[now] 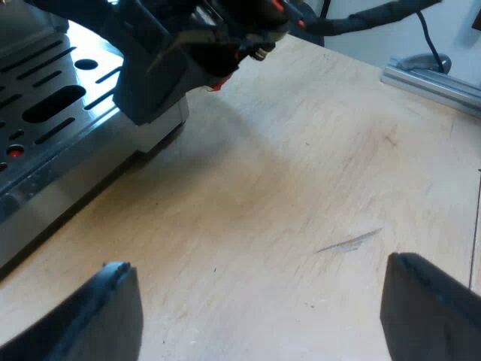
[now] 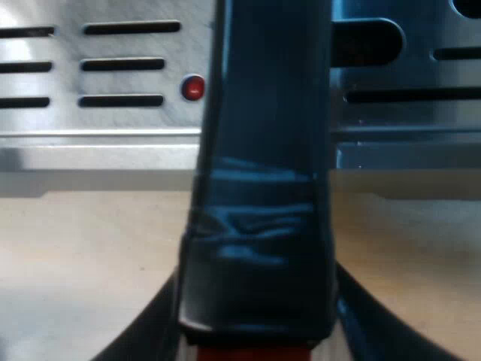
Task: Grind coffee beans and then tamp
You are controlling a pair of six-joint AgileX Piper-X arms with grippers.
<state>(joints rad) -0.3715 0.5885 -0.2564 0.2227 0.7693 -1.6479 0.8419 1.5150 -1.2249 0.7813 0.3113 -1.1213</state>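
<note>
The holder's dark handle (image 2: 263, 150), wrapped in tape and ending in red (image 2: 248, 353), runs out over the espresso machine's slotted drip tray (image 2: 120, 75). My right gripper (image 2: 255, 325) is shut on this handle, one curved finger (image 2: 150, 327) on each side. In the left wrist view the right arm's gripper (image 1: 218, 45) hangs at the drip tray's (image 1: 45, 98) edge, a red tip (image 1: 214, 86) showing under it. My left gripper (image 1: 263, 316) stands open low over the bare wooden table (image 1: 301, 188), with nothing between its fingers (image 1: 113, 308).
A small red dot (image 2: 193, 87) sits among the drip tray's slots. An aluminium rail (image 1: 436, 83) lies along the table's edge beyond the right arm. Scuffed wood stretches between the machine and the rail.
</note>
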